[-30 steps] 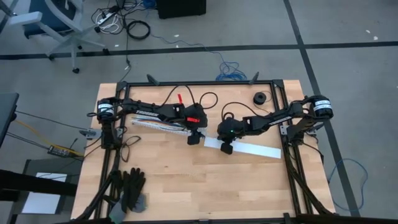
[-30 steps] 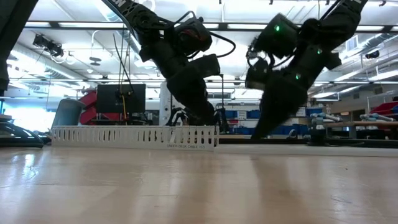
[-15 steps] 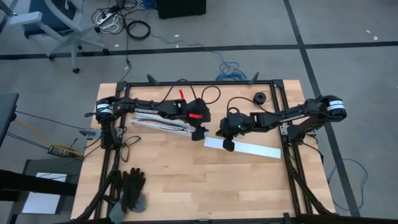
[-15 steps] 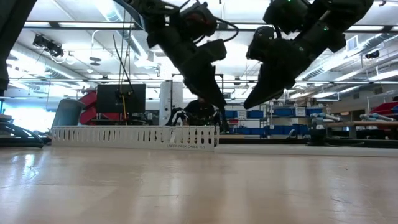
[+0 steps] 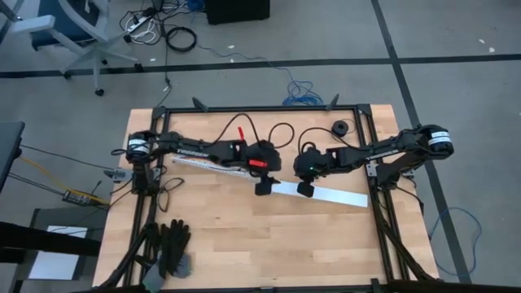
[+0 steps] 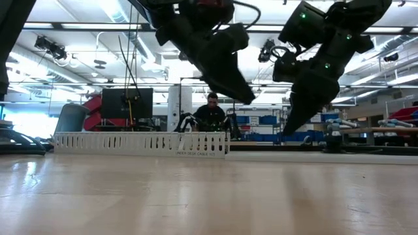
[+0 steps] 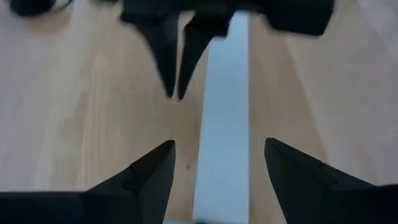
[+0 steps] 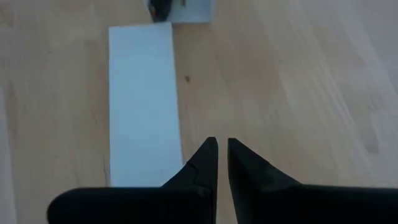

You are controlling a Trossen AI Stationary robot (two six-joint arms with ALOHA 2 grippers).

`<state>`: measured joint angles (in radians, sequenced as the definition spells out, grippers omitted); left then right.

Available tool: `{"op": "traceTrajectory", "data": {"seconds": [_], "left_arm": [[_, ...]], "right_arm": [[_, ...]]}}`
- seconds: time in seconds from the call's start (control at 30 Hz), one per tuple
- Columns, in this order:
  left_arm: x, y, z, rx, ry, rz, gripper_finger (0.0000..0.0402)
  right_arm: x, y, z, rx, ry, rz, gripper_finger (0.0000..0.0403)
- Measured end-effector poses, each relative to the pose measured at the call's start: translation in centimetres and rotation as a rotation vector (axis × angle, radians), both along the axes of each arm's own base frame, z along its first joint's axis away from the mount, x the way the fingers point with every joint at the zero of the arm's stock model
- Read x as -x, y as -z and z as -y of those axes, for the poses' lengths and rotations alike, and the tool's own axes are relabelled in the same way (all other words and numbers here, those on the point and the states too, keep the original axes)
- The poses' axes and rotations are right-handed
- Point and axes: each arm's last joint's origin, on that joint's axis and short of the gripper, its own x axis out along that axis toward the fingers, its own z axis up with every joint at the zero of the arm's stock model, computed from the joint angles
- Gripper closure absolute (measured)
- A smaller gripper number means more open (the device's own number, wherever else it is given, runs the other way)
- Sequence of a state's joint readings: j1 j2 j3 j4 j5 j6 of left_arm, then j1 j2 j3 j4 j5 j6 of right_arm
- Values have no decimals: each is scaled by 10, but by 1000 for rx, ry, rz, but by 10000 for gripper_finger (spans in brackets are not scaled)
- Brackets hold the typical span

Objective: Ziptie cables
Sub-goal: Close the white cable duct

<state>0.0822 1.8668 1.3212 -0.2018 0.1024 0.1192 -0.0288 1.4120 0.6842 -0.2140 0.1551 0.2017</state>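
The left gripper (image 5: 264, 189) is held over the middle of the wooden table (image 5: 244, 236), just past the end of the long white slotted channel (image 5: 207, 163). In the left wrist view its two dark fingers (image 7: 149, 174) are seen spread well apart, with bare wood and the near end of a flat white strip (image 7: 225, 118) showing between them; nothing is gripped and nothing is touched.

The right gripper (image 5: 306, 190) is held close beside it, above the same white strip (image 5: 326, 194), which lies flat on the table and reaches toward the right arm's side. In the right wrist view its fingers (image 8: 205, 163) are seen drawn almost together, only a thin slit remaining between the tips, and nothing is clamped in them. From the low view both grippers (image 6: 243, 98) (image 6: 287, 127) are seen raised clear of the tabletop.

The cables cannot be made out with certainty; a short red tab sticks up from the left arm.

A pair of dark gloves (image 5: 172, 247) lies at the near left corner. A person (image 6: 212, 112) is seen in the room beyond the table.
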Motion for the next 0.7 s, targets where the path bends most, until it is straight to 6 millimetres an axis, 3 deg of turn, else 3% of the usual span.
{"op": "traceTrajectory", "data": {"seconds": [0.37,0.7], "left_arm": [[-11,-6,9,-27,18,143,179],[-15,2,8,-10,-12,131,179]], "right_arm": [[19,8,-12,-77,78,-101,382],[93,1,-34,-153,153,213,383]]}}
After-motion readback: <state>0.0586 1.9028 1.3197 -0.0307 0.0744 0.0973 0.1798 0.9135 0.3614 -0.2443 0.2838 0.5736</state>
